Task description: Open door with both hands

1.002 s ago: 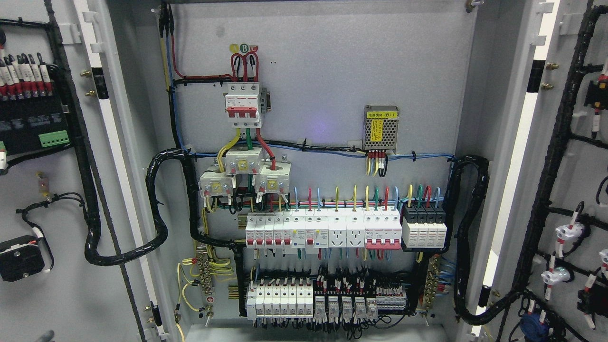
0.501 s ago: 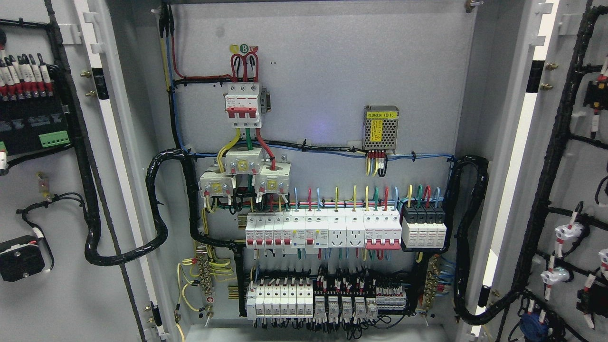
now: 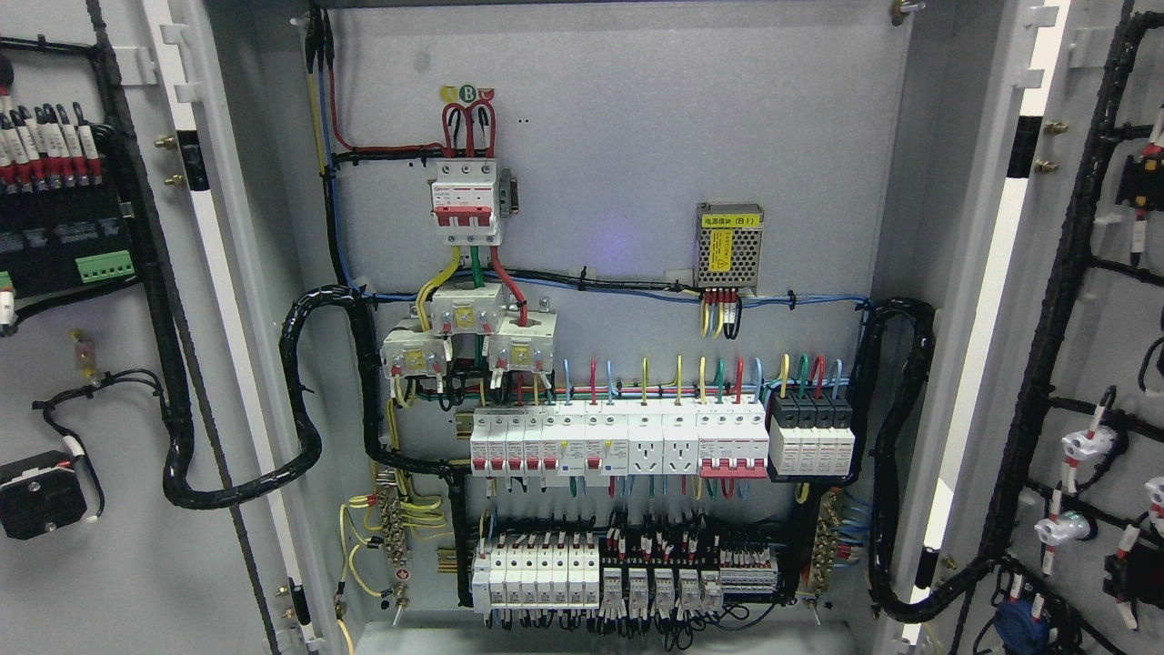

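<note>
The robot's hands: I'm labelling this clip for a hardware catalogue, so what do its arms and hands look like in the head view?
Neither arm nor hand shows in the head view now, so colour, shape, cabling and markings cannot be told. The picture holds only the open electrical cabinet, its left door and right door both swung wide, with breakers and wiring inside.

- The left door (image 3: 109,364) runs off the picture's left, top and bottom edges, so its outer edge cannot be seen.
- The right door (image 3: 1091,364) is cut by the right edge, its parts there showing only partly.
- The cabinet (image 3: 618,136) is cropped at top and bottom.
- Print on the breakers (image 3: 618,441) is too small to read.
- A blue part (image 3: 1020,628) at lower right is cut by the bottom edge.
</note>
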